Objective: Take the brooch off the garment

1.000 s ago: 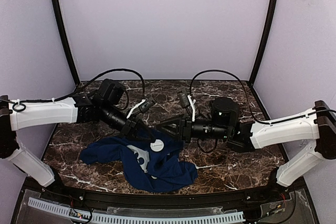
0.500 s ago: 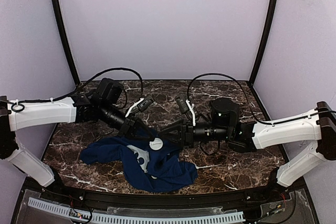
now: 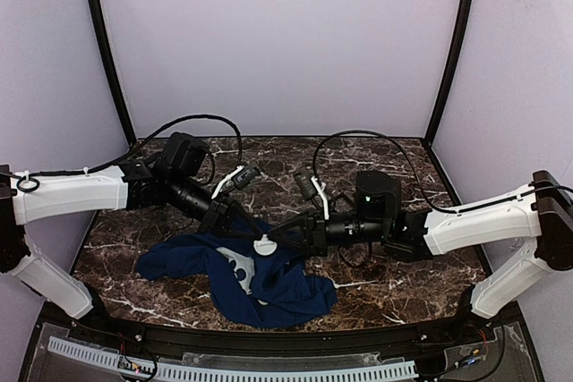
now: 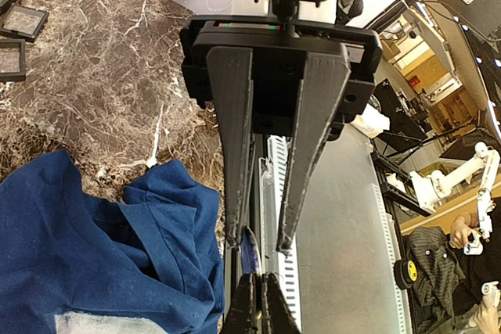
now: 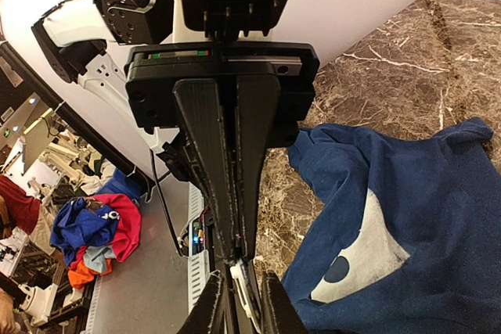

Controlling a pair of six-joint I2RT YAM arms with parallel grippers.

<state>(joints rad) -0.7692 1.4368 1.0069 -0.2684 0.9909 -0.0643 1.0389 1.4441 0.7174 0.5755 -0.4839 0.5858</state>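
Tip-to-tip meeting of the two arms above the garment, which lies crumpled on the marble table with its pale print facing up. We see the arms reaching in low from opposite sides, their fingers pointing at one another over the garment's far edge. We judge that this lets one arm carry the small piece while the other is at hand to take it over or to steady the cloth. The brooch sits exactly where the tips meet: a small pale disc in the overhead view, a thin bluish-white sliver seen edge-on in both wrist views. The right gripper has its fingers pressed together along their length, and the sliver juts from their tips, so we read it as pinching the brooch. The left gripper is parted by a narrow gap. Its fingers stand on either side of the sliver, which lies just beside one of them, and we cannot tell whether they touch it. In the wrist views the brooch shows against the table's near edge, not against cloth, so we judge it clear of the garment, though the overhead view cannot confirm this.
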